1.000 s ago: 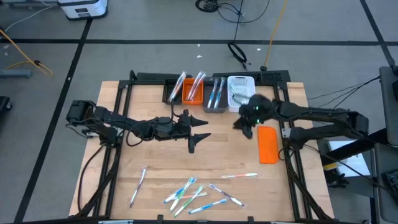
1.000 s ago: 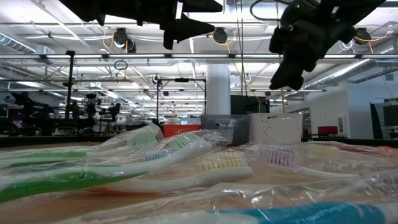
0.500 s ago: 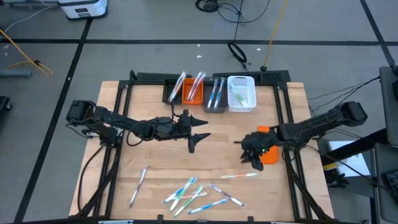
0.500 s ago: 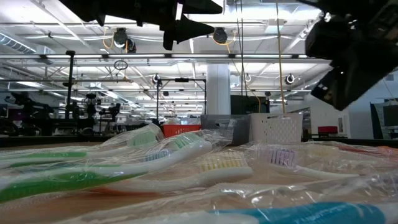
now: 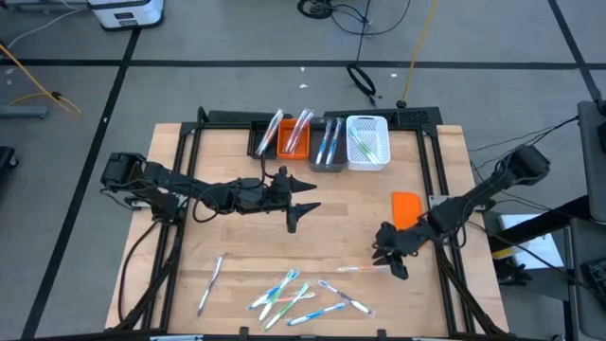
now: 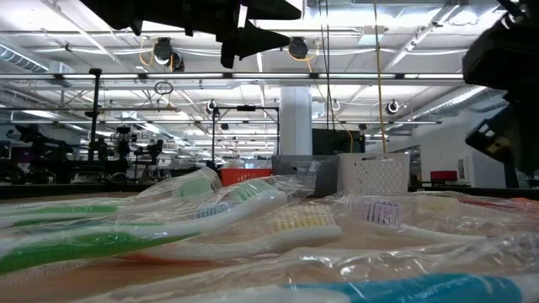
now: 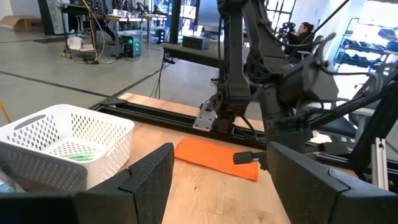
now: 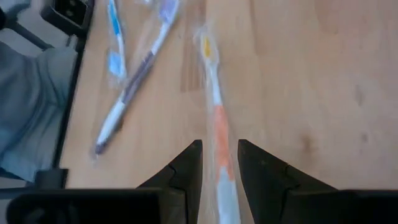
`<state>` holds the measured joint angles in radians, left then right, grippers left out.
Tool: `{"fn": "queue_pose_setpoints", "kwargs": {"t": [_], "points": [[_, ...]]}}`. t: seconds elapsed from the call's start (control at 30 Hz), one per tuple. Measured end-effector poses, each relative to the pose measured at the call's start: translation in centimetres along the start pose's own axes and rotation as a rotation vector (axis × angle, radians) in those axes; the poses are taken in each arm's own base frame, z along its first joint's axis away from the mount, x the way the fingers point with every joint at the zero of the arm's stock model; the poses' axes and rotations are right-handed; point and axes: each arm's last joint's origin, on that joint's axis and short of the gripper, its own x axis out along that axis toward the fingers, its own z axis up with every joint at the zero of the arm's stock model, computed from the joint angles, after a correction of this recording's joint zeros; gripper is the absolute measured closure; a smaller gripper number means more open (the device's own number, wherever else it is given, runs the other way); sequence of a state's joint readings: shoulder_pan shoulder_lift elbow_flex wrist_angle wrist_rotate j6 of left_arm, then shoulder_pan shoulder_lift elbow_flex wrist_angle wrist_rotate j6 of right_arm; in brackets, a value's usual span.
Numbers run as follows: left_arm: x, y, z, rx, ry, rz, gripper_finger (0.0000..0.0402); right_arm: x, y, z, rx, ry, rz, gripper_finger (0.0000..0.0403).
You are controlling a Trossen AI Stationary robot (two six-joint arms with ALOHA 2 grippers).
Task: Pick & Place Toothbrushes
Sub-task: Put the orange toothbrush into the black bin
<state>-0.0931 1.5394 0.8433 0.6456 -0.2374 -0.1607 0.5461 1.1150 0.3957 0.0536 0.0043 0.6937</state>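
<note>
Partly done: several wrapped plastic toothbrushes (image 5: 327, 142) already in row of bins (image 5: 367, 142) at worktop (image 5: 237, 242) far edge. About nine loose toothbrushes (image 5: 289, 294) left, well short of bins. Right gripper (image 5: 390, 258) narrowly parted, empty, straddling orange-handled toothbrush (image 8: 219, 134). Left gripper (image 5: 301, 200) wide open, empty, nearer bins.

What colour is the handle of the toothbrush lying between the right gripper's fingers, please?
Orange and white; the toothbrush shows best in the right wrist view, between the right gripper fingers.
</note>
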Motion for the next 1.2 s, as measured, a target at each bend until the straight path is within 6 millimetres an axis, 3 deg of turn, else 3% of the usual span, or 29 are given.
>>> {"fn": "queue_pose_setpoints", "kwargs": {"t": [0.3, 0.7, 0.93, 1.2], "points": [[0.0, 0.0, 0.0, 0.000, 0.000, 0.000, 0.0142, 1.5, 0.7, -1.8, 0.043, 0.015, 0.004, 0.0310], [0.0, 0.0, 0.0, 0.000, 0.000, 0.000, 0.0142, 3.8, 0.1, -3.0, 0.031, 0.072, -0.063, 0.0312], [0.0, 0.0, 0.0, 0.000, 0.000, 0.000, 0.0142, 3.9, 0.1, -3.1, 0.019, 0.071, -0.068, 0.0387], [0.0, 0.0, 0.0, 0.000, 0.000, 0.000, 0.0142, 3.9, 0.1, -3.1, 0.014, 0.070, -0.063, 0.0401]]}}
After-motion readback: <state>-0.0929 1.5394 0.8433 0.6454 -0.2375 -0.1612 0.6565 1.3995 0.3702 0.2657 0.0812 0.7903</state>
